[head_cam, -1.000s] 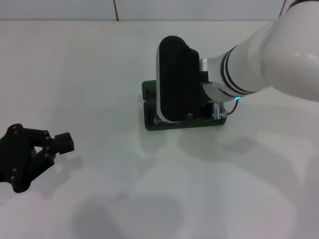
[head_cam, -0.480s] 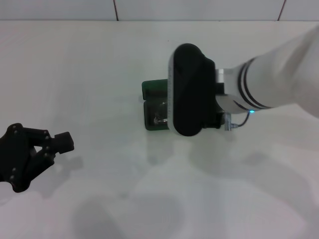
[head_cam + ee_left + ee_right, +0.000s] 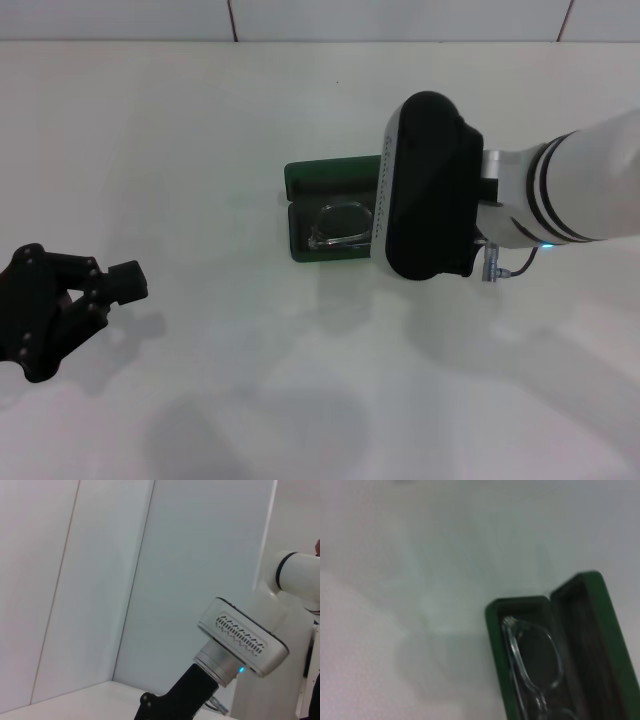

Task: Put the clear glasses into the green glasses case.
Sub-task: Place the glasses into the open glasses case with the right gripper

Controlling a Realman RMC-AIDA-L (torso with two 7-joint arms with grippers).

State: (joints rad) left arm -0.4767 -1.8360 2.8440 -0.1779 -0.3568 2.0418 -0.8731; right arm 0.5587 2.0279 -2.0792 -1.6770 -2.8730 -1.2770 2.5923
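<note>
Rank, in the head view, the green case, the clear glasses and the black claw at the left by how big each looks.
1. The left gripper, though it is nearer the camera, so that is unsure.
2. The green glasses case, partly hidden by the right arm.
3. The clear glasses inside it.

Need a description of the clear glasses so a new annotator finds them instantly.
Start at the white table and find the only coloured thing on it, the green glasses case, lying open near the middle beside the right arm's black wrist housing. The clear glasses lie inside its lower half. They are colourless and see-through, showing only as pale lens outlines against the dark lining.
</note>
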